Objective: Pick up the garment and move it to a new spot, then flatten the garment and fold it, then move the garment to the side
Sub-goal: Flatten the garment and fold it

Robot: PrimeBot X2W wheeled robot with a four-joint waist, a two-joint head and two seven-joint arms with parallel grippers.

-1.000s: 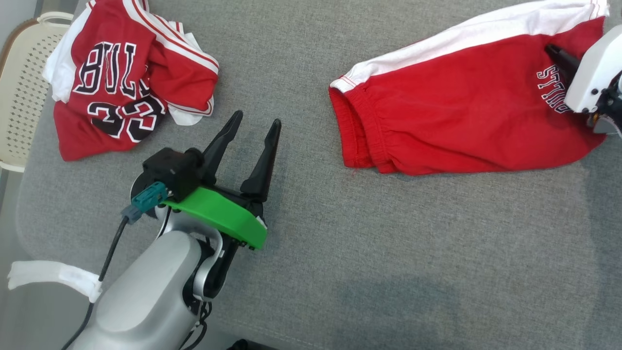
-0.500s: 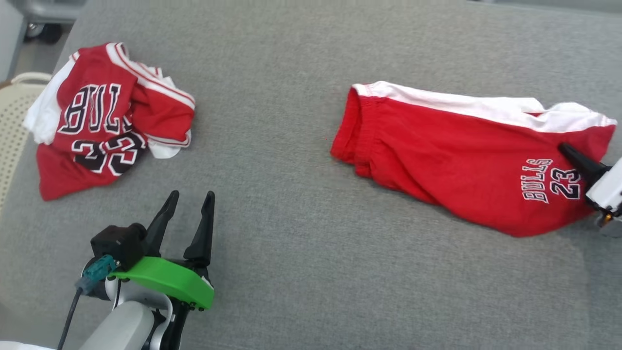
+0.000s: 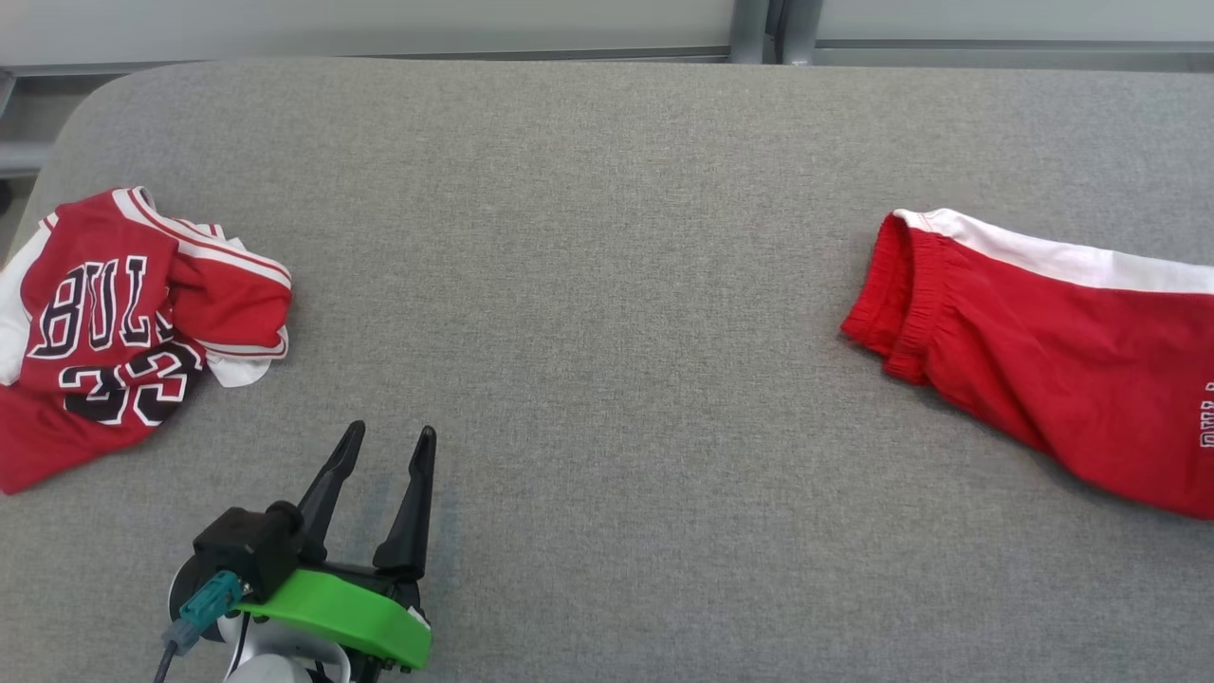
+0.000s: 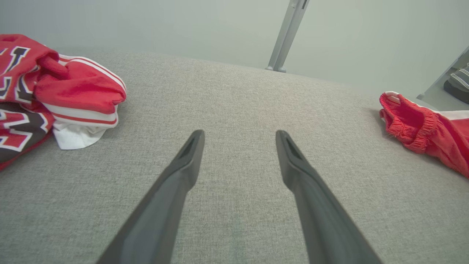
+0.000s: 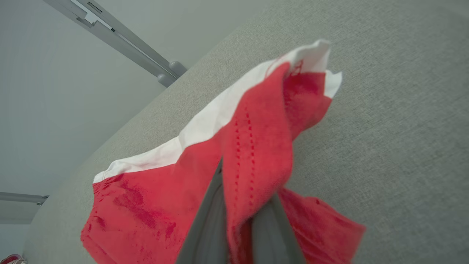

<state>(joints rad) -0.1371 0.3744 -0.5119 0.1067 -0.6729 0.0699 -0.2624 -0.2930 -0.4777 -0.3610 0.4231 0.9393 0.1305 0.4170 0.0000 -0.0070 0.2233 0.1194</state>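
The garment, red shorts (image 3: 1043, 351) with a white side stripe, lies at the right of the grey padded table (image 3: 607, 285), and its elastic waistband points left. In the right wrist view, my right gripper (image 5: 238, 209) is shut on a bunched fold of the shorts (image 5: 154, 198), with red cloth draped over the fingers. My left gripper (image 3: 391, 432) stands open near the front left with nothing between its fingers (image 4: 183, 172). In the left wrist view, the shorts' waistband (image 4: 414, 124) lies far off to the right.
A crumpled red and white jersey (image 3: 114, 323) with black lettering sits at the table's left edge, just left of my left gripper; the left wrist view shows the jersey (image 4: 73, 88) too. A metal post (image 3: 759, 28) stands behind the table's far edge.
The head camera has moved, shifting the whole picture. My right gripper has shut on the shorts and drawn them to the right, widening the gap to the jersey. The left gripper stays open.
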